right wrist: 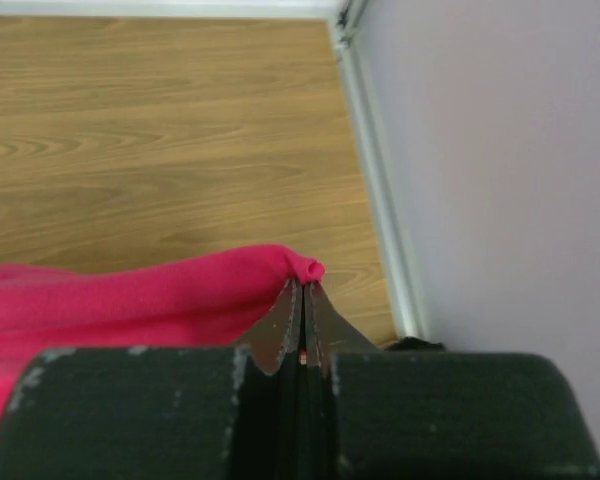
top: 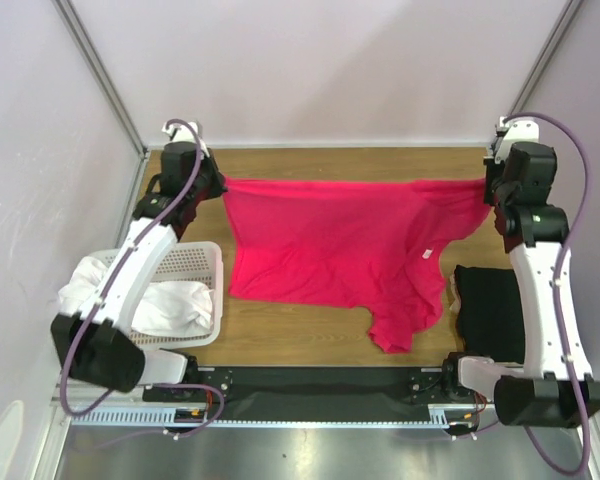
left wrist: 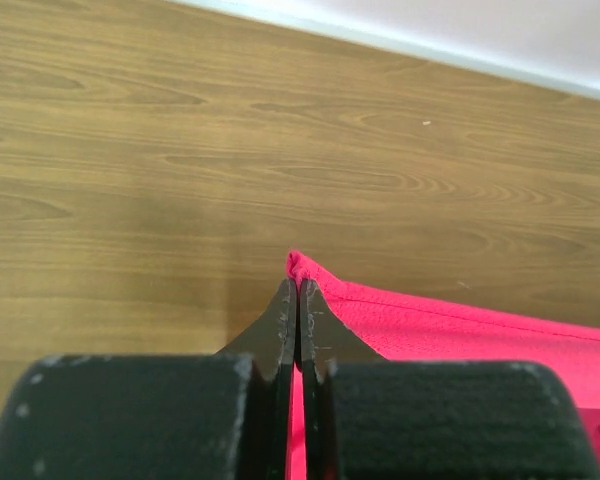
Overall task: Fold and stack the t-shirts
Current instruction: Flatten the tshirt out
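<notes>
1. The left end effector is clamping shut on one corner of the crimson-pink t-shirt, at the far-left part of the counter.
2. The right end effector is pinching the opposite corner at far right, its jaws closed on a small nub of fabric.
3. The shirt's top edge is stretching between the two grips. The rest is spreading toward the near side, with the white neck label facing up (one sleeve is trailing lowest, near right).
4. The black t-shirt is lying beside the right arm, just beside the crimson sleeve; I cannot tell whether they touch.
5. The white t-shirts are bunching in the basket under the left arm.
6. The side wall is standing close to the right grip. Bare wood is showing beyond the left grip and along the near edge.
</notes>
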Robot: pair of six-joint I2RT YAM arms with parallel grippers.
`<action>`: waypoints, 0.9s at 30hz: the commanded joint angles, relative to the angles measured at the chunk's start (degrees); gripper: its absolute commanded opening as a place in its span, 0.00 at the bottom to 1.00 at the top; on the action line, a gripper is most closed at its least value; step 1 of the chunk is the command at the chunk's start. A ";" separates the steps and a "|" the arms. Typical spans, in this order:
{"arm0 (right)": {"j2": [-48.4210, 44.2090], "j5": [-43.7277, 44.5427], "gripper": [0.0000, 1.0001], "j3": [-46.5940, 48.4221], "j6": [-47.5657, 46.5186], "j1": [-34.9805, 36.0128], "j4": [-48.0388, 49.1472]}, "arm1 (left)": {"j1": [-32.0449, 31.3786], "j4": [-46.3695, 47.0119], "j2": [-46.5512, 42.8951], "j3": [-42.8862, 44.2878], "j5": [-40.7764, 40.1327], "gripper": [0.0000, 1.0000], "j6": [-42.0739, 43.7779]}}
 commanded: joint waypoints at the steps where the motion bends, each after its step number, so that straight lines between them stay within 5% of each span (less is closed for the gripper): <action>1: 4.74 -4.19 0.00 -0.86 2.54 -2.43 12.65 | 0.71 8.85 6.09 -0.75 -3.70 0.00 1.51; 11: 19.77 -8.94 0.00 -3.42 4.21 -2.96 28.21 | 0.71 14.67 20.43 4.79 -6.33 0.00 1.41; 27: 46.77 -15.89 0.00 17.93 5.97 -2.44 33.93 | 1.76 16.96 32.48 13.14 -11.51 0.00 3.09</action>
